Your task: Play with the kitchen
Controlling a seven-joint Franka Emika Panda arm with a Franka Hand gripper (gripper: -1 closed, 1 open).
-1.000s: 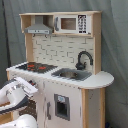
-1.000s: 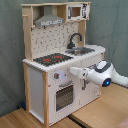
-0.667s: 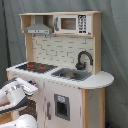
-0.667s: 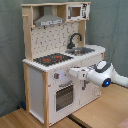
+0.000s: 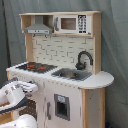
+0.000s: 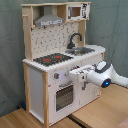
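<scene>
The kitchen [image 5: 65, 55] [image 6: 50, 60] is a white and light-wood toy unit. It has a black-red stovetop [image 5: 36, 66] [image 6: 52, 59], a steel sink [image 5: 72, 75] [image 6: 82, 50], a black faucet [image 5: 84, 59] [image 6: 75, 39], a grey hood [image 5: 39, 29] [image 6: 49, 21] and a windowed oven door [image 6: 63, 97]. My gripper [image 6: 71, 76] [image 5: 34, 87] is held level against the kitchen's front panel, just above the oven door and below the stovetop edge. The white arm reaches in from the second exterior view's right.
A toy microwave [image 5: 72, 23] [image 6: 76, 11] sits at the top beside the hood. A grey curtain [image 5: 115, 50] hangs behind the unit. A wooden surface [image 6: 100, 112] lies under the arm. Another white part of the arm [image 5: 22, 122] shows at the first exterior view's bottom.
</scene>
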